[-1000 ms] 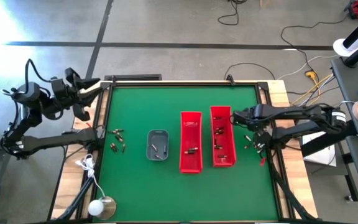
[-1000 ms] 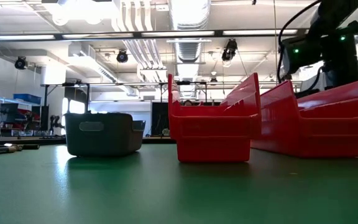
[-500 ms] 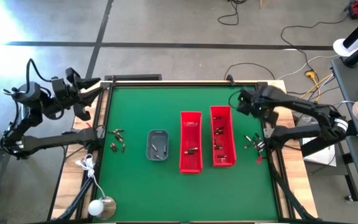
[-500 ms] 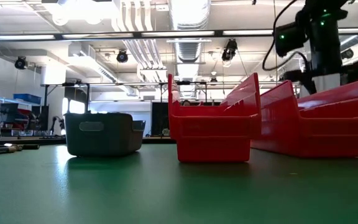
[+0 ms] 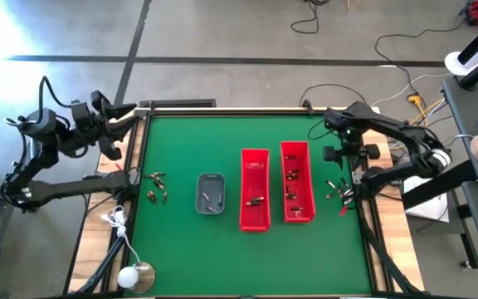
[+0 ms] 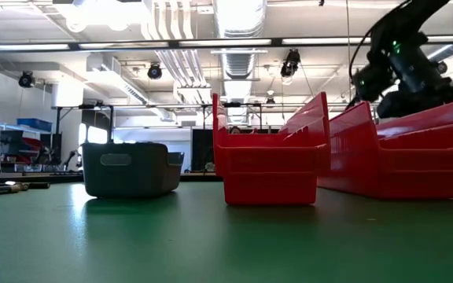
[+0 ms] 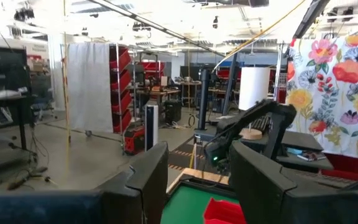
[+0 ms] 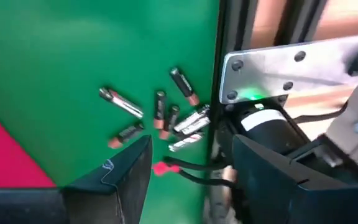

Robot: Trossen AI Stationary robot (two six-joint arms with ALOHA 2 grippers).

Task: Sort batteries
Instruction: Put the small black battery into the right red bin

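Observation:
Loose batteries (image 8: 160,115) lie in a small pile on the green mat by the table's right edge (image 5: 337,191). My right gripper (image 8: 191,149) hangs over them, pointing down, open with nothing between its fingers; in the high view it (image 5: 344,159) is just right of the right red bin (image 5: 296,193). A second pile of batteries (image 5: 158,187) lies at the left. More batteries lie in the left red bin (image 5: 256,202), the right bin and the grey tray (image 5: 211,193). My left gripper (image 5: 127,116) waits open, raised off the far left corner, also seen in its wrist view (image 7: 197,168).
A metal bracket with a green light (image 8: 272,68) and cables sit at the table's right edge beside the pile. The grey tray (image 6: 128,169) and both red bins (image 6: 270,161) stand in a row mid-table. A white cord and round disc (image 5: 135,276) lie at the near left corner.
My right gripper started just right of the right red bin. It swung toward the far edge, then toward the right edge, rolling about its own line and tipping downward. It now hangs above the right-hand pile of batteries. No battery has moved.

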